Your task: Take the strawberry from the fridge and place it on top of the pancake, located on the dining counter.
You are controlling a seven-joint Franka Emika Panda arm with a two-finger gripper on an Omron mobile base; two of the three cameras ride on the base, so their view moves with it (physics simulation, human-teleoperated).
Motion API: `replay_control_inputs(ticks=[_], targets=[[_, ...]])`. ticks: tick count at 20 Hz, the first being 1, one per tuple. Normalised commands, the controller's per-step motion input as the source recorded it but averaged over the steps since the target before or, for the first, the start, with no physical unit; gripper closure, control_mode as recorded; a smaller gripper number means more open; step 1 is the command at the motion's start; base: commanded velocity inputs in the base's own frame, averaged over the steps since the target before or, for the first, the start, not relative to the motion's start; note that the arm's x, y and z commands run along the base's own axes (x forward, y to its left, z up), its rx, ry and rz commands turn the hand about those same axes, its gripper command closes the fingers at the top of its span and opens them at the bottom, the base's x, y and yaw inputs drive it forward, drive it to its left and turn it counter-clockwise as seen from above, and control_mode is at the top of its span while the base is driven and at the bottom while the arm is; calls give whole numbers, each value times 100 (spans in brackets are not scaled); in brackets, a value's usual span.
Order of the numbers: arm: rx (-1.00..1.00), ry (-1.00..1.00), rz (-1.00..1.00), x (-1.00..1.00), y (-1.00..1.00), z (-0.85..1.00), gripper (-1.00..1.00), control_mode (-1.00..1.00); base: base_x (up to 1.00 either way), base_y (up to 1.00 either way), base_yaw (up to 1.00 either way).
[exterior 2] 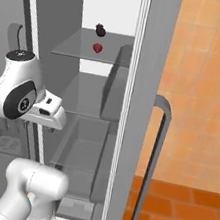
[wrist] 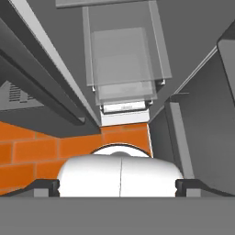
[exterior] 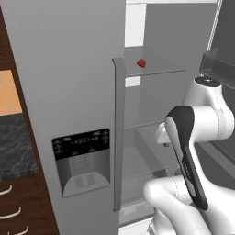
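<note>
With the fridge [exterior: 69, 92] open, the reach should rise to the glass shelf [exterior 2: 76, 50] at upper centre of both base views, where one strawberry [exterior: 141, 63] sits just below one small dark round item [exterior 2: 100, 30]; jaws' opening cannot be told.

The arm [exterior: 202, 124] is glossy white with rounded links, a long dark grey panel along one link, and a dark round joint cap [exterior 2: 20, 101].

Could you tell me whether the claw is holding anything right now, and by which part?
Nothing is held: the strawberry sits on a fridge shelf.
</note>
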Motion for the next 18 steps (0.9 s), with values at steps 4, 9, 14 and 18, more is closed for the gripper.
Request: replay_control_inputs(ticks=[4, 9, 14, 18], targets=[[0, 0, 0, 0, 0, 0, -100, 100, 20, -21, 0], [0, 0, 0, 0, 0, 0, -100, 100, 26, -8, 11], [0, 0, 0, 0, 0, 0, -100, 100, 26, -4, 18], [0, 0, 0, 0, 0, 0, -100, 100, 24, -4, 8]])
